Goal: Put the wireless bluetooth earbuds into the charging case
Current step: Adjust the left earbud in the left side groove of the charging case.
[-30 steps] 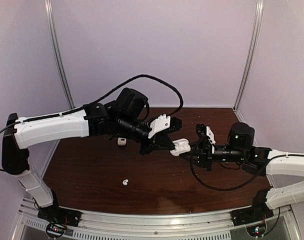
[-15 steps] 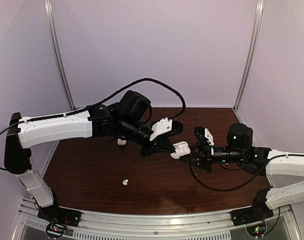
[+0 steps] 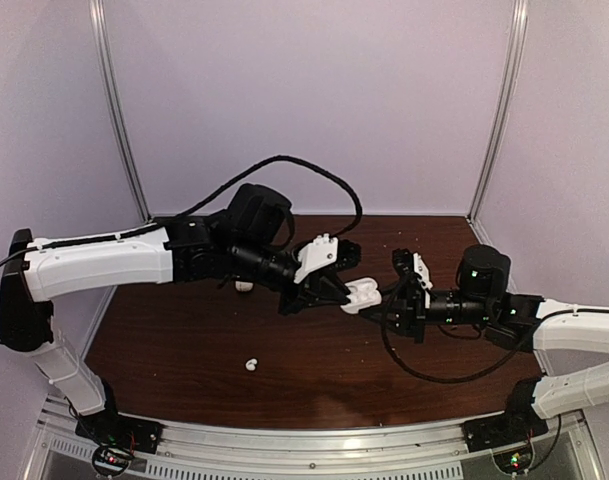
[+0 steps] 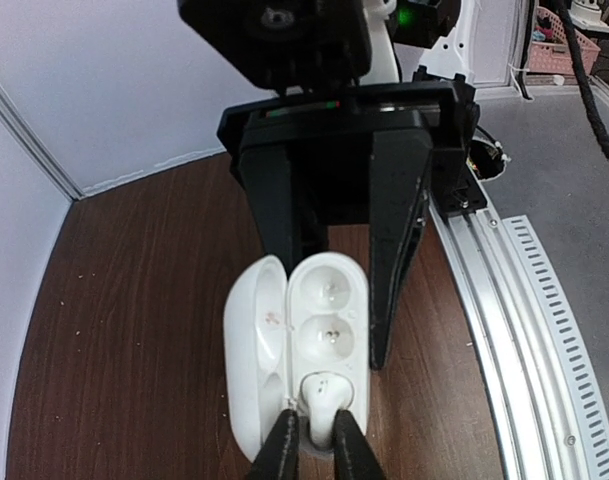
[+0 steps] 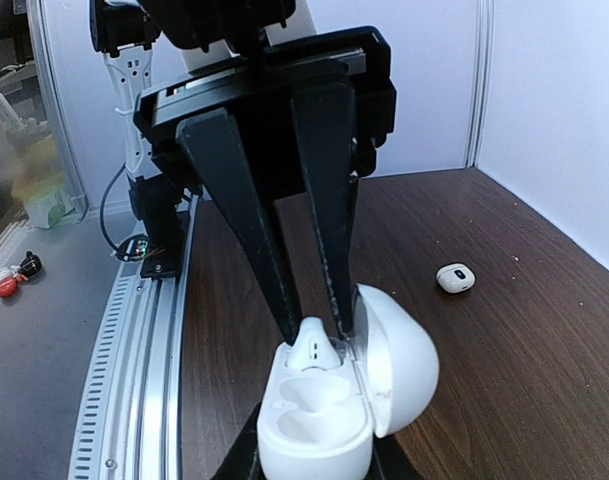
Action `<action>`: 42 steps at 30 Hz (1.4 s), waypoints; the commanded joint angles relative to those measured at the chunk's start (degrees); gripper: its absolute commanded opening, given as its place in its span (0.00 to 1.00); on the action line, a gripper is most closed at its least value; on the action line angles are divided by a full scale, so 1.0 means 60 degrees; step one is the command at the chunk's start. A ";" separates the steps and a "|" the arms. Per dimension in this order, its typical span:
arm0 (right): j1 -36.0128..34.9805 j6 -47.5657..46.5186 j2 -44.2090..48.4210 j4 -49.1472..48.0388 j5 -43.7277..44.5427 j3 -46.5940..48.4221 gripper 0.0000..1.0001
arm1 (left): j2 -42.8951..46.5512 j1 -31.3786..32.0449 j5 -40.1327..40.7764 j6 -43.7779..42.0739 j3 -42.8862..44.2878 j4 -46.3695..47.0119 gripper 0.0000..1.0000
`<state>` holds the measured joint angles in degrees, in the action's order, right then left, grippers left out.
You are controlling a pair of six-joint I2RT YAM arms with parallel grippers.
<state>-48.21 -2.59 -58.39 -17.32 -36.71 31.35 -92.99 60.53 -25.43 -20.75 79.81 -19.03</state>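
Your table [image 3: 184,340] is dark brown wood grain, closed in by pale walls [image 3: 314,100] on three sides, with a metal rail [image 3: 314,438] along its near edge. One earbud [image 3: 251,365] lies loose on it, towards the front and left of centre, well apart from anything else. Further back, a small white piece [image 3: 244,287] sits on the wood, partly under the left arm [image 3: 104,262]; you can't tell what it is. Pale specks [image 3: 400,240] dot the far right.

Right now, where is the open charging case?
Top view, right of centre: the charging case is clamped in the right gripper, the left gripper's fingers parted around an earbud in it.
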 commanded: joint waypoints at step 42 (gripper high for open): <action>-0.0112 0.0181 0.0007 -0.0777 -0.0197 0.0358 0.00 | 0.0952 0.0148 -0.0195 -0.0133 -0.0961 0.1853 0.07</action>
<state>-48.51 -2.15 -58.04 -19.97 -37.21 31.55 -86.70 61.04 -26.79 -21.15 73.52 -10.44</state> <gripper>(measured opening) 0.245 0.085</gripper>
